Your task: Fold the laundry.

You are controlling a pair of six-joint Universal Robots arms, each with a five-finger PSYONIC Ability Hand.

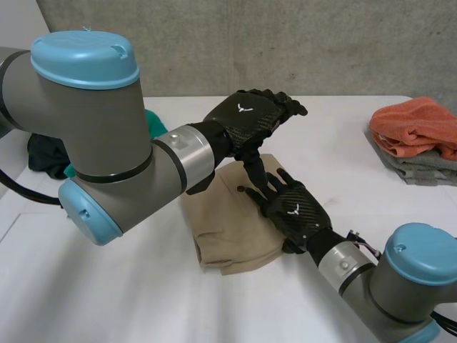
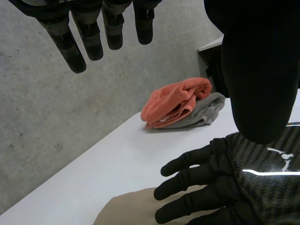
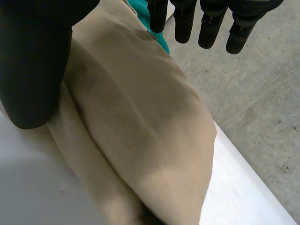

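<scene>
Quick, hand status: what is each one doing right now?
Left hand: open, fingers straight, holding nothing, above the tan cloth.
Right hand: open, fingers spread, just above the tan cloth.

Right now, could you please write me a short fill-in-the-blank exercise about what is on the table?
1. Just above the tan cloth is the robot's ____.
2. The orange towel sits on top of a folded ____ towel.
3. The left hand has straight fingers and holds ____.

Missing words: right hand; grey; nothing.
</scene>
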